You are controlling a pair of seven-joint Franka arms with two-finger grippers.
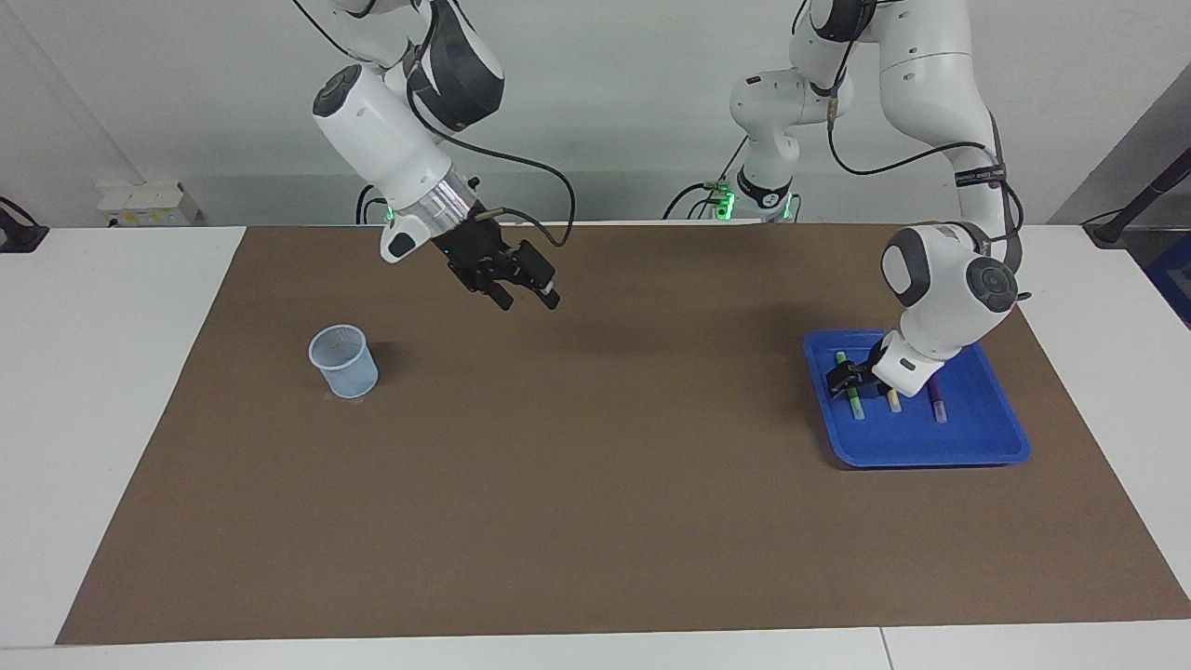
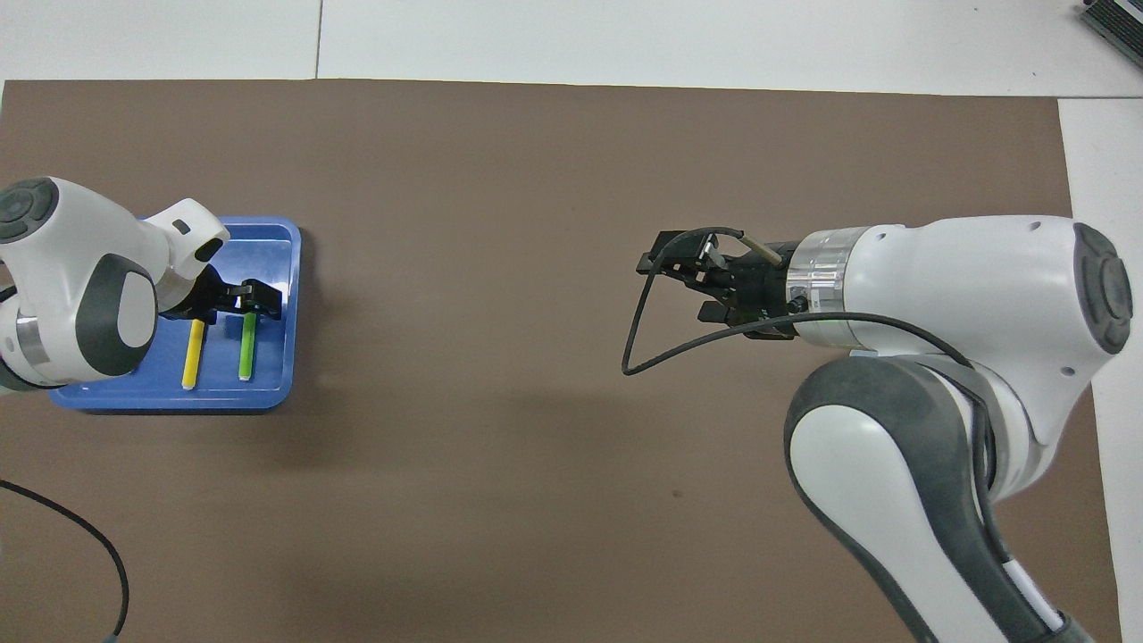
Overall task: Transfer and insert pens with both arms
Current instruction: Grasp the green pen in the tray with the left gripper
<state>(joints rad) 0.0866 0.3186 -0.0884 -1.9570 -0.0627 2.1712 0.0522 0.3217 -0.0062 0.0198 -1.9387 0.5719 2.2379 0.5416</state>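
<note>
Left gripper [image 1: 845, 378] straddles the green pen [image 1: 849, 391], fingers apart, in the blue tray [image 1: 930, 447]. Yellow pen [image 1: 892, 399] lies beside it. Right gripper [image 1: 530, 296] hangs open over the mat [image 1: 595, 484].

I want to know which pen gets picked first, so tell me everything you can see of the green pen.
The green pen is a slim, short marker, plastic by its look, with a pale whitish end. It lies flat in the blue tray, beside the yellow pen, at the tray's edge toward the table's middle. The left gripper is down at it, fingers either side; a firm grip cannot be confirmed.
</note>
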